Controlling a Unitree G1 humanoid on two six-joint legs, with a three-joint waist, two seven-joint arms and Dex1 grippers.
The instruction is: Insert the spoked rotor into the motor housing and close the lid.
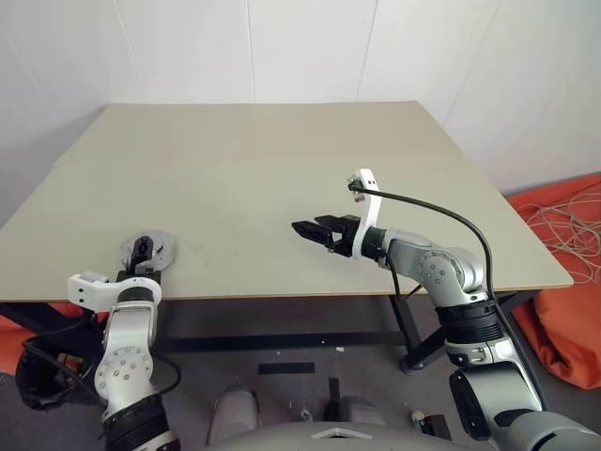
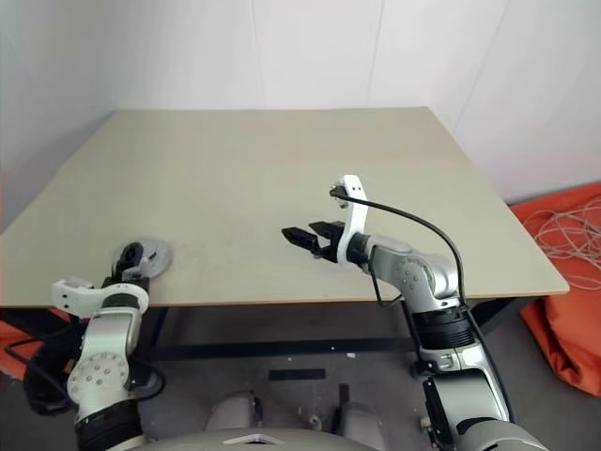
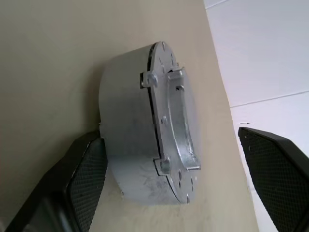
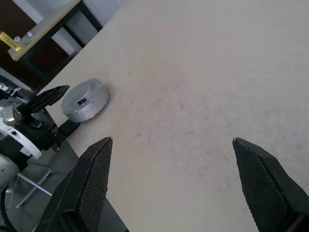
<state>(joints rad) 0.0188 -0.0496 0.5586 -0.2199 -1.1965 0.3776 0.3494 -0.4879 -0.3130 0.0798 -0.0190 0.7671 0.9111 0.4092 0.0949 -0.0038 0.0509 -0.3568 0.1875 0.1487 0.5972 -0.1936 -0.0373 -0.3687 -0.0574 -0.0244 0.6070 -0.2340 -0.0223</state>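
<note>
With its lid on, motor housing (image 3: 145, 130) hides its windings.

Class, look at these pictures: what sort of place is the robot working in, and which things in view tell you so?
Probably a robotics lab or test room. A plain beige table stands against bare white walls, loose cable lies on an orange beanbag on the floor, and the only workpiece is a closed motor housing near the table's edge.

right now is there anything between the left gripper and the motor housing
Nothing visible does. The left gripper is open with the closed motor housing sitting right between its fingers near the table edge.
</note>
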